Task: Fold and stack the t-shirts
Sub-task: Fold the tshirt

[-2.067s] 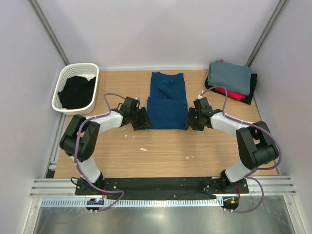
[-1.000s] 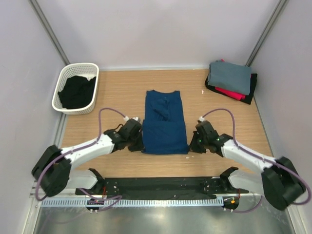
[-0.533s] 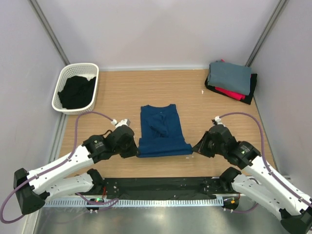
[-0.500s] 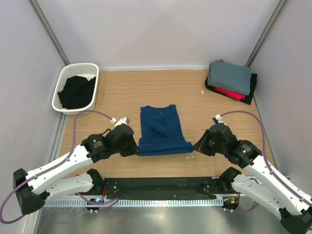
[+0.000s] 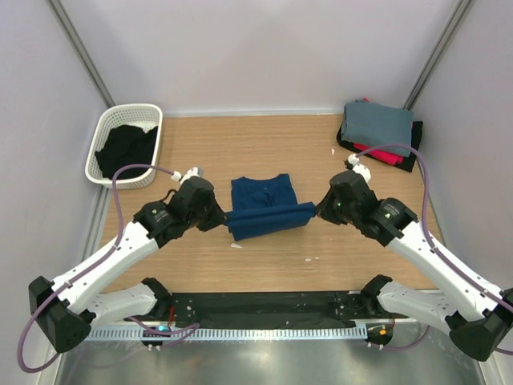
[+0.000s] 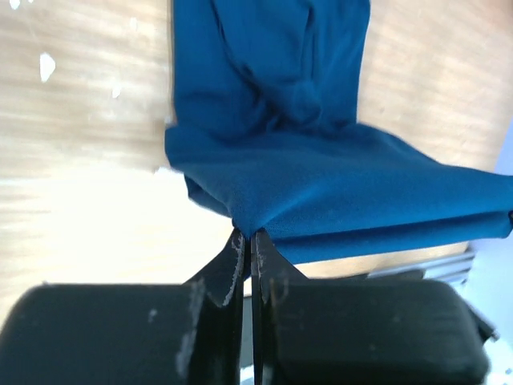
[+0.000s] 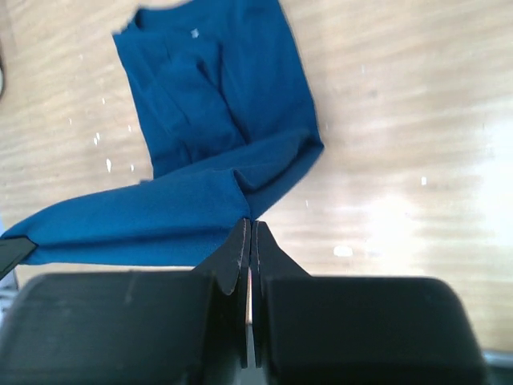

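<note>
A navy blue t-shirt (image 5: 263,200) lies mid-table with its near hem lifted and carried over its upper part. My left gripper (image 5: 223,216) is shut on the hem's left corner (image 6: 244,228). My right gripper (image 5: 317,208) is shut on the right corner (image 7: 250,215). The raised hem stretches taut between them as a blue band (image 5: 268,218). The collar end (image 7: 192,48) rests flat on the wood. A stack of folded t-shirts (image 5: 378,132), grey on top of red and black, sits at the back right.
A white basket (image 5: 108,135) holding dark cloth stands at the back left. Grey walls close in on both sides and the back. Small white flecks (image 5: 236,245) dot the wooden table near the front.
Both grippers pulled the shirt toward the near edge, then rose and carried the near hem back over it toward the collar. The shirt now looks shorter.
</note>
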